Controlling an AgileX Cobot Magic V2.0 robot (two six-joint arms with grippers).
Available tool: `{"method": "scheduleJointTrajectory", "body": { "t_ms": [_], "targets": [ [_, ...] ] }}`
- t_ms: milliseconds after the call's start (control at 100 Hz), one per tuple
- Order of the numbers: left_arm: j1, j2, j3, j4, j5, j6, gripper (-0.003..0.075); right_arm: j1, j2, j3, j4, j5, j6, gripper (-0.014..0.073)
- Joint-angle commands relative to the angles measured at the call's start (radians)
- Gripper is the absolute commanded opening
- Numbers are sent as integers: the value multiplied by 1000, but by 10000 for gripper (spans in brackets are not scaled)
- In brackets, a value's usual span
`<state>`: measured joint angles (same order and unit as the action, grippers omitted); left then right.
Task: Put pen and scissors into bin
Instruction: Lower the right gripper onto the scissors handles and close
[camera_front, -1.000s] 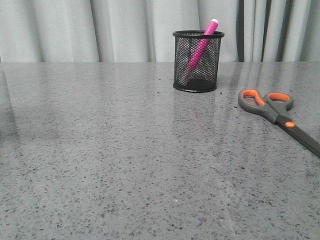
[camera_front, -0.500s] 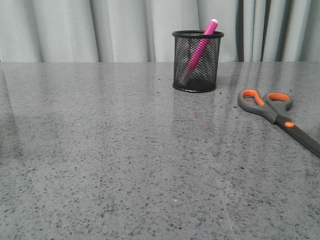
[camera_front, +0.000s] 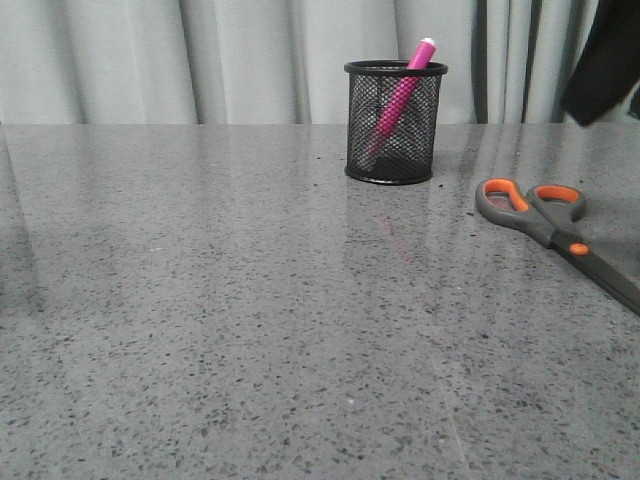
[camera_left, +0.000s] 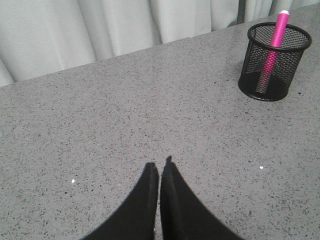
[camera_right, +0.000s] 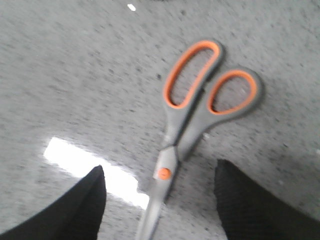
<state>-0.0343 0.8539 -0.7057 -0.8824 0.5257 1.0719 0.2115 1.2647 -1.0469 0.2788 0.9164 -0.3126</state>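
Observation:
The black mesh bin (camera_front: 395, 122) stands at the back of the table, and the pink pen (camera_front: 402, 92) leans inside it with its white tip above the rim. Both also show in the left wrist view: the bin (camera_left: 272, 62) and the pen (camera_left: 274, 45). The scissors (camera_front: 545, 225) lie flat on the table at the right, closed, handles toward the bin. In the right wrist view the scissors (camera_right: 192, 120) lie below my open right gripper (camera_right: 160, 175), pivot between the fingers. A dark part of the right arm (camera_front: 605, 60) shows at the upper right. My left gripper (camera_left: 160, 167) is shut and empty over bare table.
The grey speckled table (camera_front: 200, 300) runs back to pale curtains (camera_front: 150, 60). A bright glare patch (camera_right: 90, 170) lies on the table beside the scissors' blades.
The right arm has come into the front view at the upper right, above the scissors. The bin, pen and scissors have not moved.

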Motion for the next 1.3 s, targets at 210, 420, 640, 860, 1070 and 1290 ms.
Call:
{"method": "scheduleJointTrajectory", "body": {
  "t_ms": [210,420,640,860,1070,1290],
  "targets": [
    [4,-9,-28,-45,-64,-8,-19,127,136,-106,-279,6,333,421],
    [4,-9,-28,-62,-68,-8,-19,127,203,-106,-273,-25,344,421],
    [4,-9,-28,-64,-69,-8,-19,127,212,-106,-255,-67,351,421],
    [4,-9,-28,-64,-70,-8,-19,128,255,-106,-252,-67,351,421],
    [4,-9,-28,-66,-70,-8,-19,128,271,-106,-250,-76,354,421],
    [4,-9,-28,-66,-71,-8,-19,128,279,-106,-250,-82,354,421]
  ]
}}
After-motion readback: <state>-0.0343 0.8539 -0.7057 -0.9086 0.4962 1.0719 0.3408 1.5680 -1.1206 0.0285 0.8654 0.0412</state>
